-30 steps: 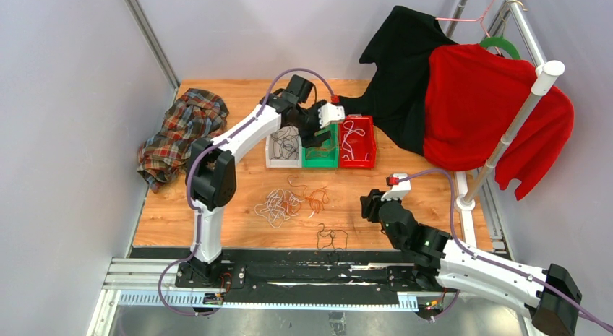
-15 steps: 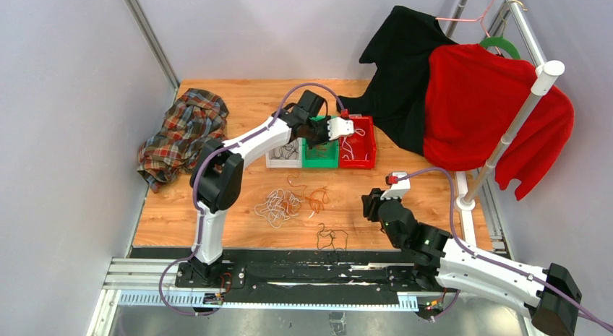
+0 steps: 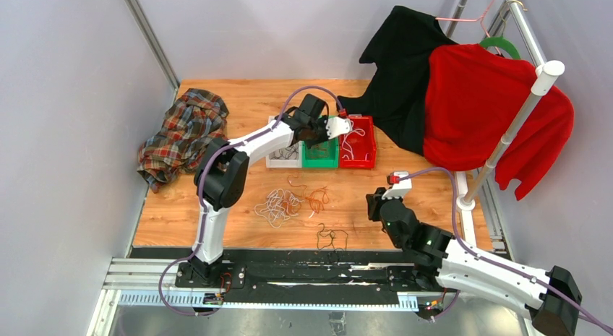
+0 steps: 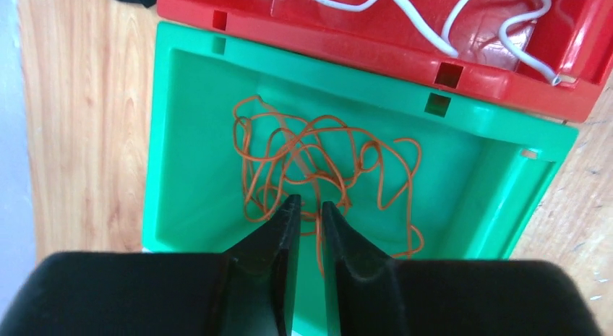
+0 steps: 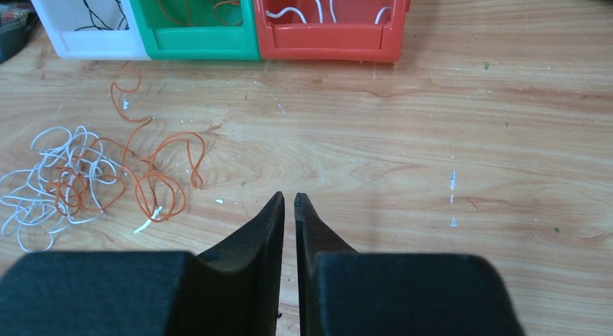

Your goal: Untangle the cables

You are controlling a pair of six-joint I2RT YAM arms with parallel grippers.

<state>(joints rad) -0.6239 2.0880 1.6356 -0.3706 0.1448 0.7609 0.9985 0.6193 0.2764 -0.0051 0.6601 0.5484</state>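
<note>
The left hand (image 4: 305, 206), its matte black wedge fingers closed to a slit, hangs over a glossy green bin (image 4: 181, 134). Thin orange cables (image 4: 325, 144) loop inside, and the tips hide whether a strand is nipped. At 12 o'clock a red bin (image 4: 506, 83), cut off by the frame, holds white cables (image 4: 441, 40). The right hand (image 5: 288, 200), likewise closed and empty, is over the scuffed wood-grain worktop (image 5: 434, 134). A curly white-and-orange tangle (image 5: 72, 177) lies at its 9 o'clock.

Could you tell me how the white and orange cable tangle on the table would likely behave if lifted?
The tangle would probably sag limply, since its thin strands lie in loose curls. White and orange loops interlace, so lifting one likely drags others along. It looks light, so a push may slide it whole.
</note>
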